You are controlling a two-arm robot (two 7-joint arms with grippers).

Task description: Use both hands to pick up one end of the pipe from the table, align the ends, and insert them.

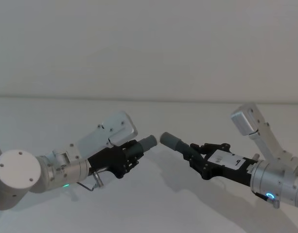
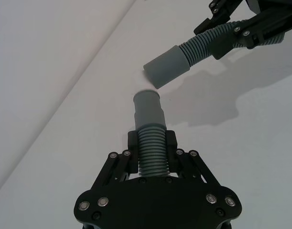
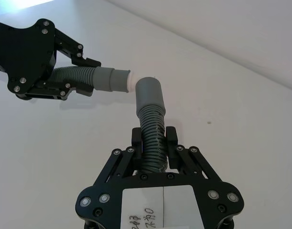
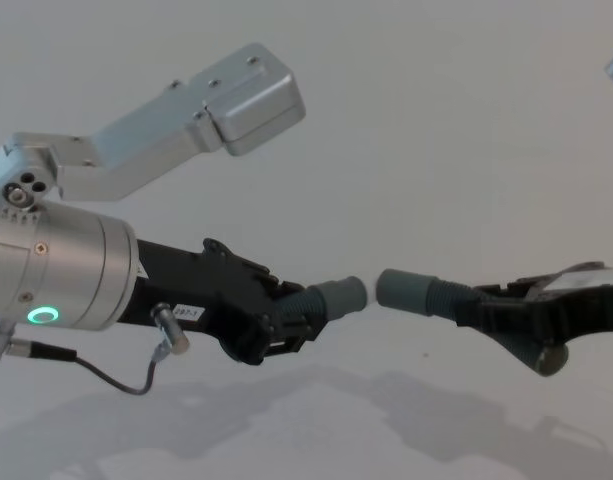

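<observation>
Two short dark-grey ribbed flexible hose pieces hang above the plain white matte table (image 1: 149, 204), each clamped at its ribbed body by a black two-fingered gripper. The left hose piece (image 4: 326, 300) points its smooth narrower cuff (image 2: 148, 107) towards the right hose piece (image 4: 431, 293), whose wider grey cuff (image 2: 167, 66) faces back. The two cuffs sit near each other, seemingly a small gap apart and not quite in line.

The right hand (image 3: 154, 143) grips a ribbed hose piece (image 3: 153, 140), its smooth cuff (image 3: 149, 98) raised above the white surface (image 3: 222, 109). Opposite, the left hand (image 3: 65, 64) holds the other hose piece (image 3: 79, 76); its cuff (image 3: 115, 80) sits just beside the first.
</observation>
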